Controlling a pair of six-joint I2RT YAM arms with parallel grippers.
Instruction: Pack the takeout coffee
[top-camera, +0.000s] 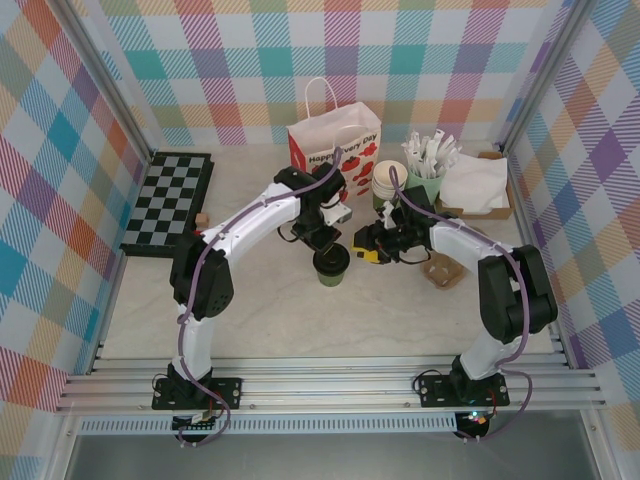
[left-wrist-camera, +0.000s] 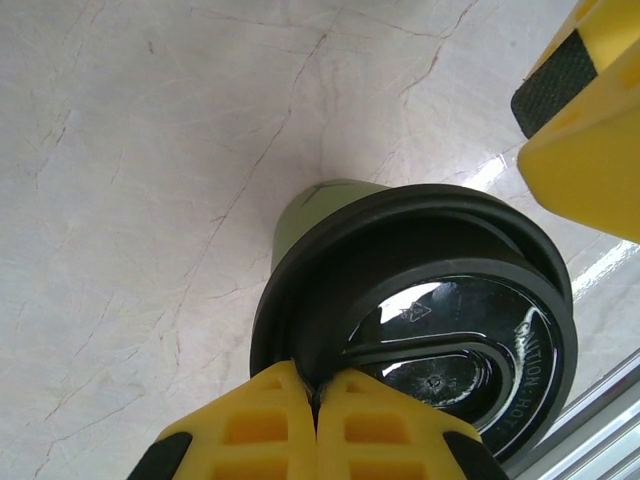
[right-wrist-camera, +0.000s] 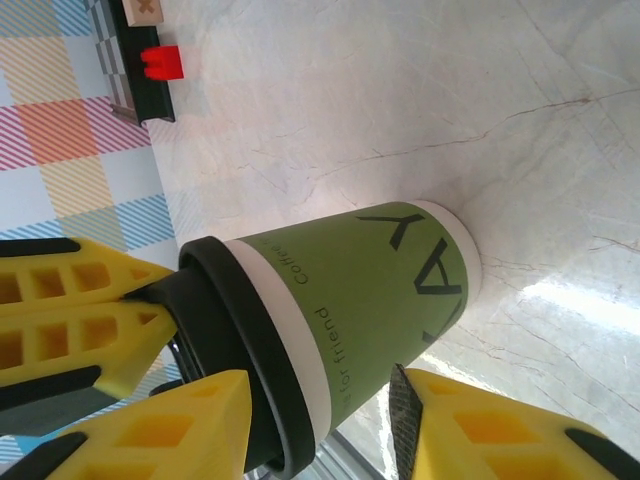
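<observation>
Takeout coffee (right-wrist-camera: 370, 290) half-hidden from above; left gripper (left-wrist-camera: 315, 378) pinches its glossy lid (left-wrist-camera: 440, 330), right gripper (right-wrist-camera: 318, 380) open beside matte paper.

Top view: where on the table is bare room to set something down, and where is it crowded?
Free: between chessboard and left arm; the near strip before the takeout coffee. Crowded: back right, around paper bag, napkin box.

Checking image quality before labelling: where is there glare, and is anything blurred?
Left wrist view: glare patches on the black lid, a bright streak on the table at right. Right wrist view: lettering on the takeout coffee reads sharp, table glare beside its base. Top view: even light, faint shadows.
</observation>
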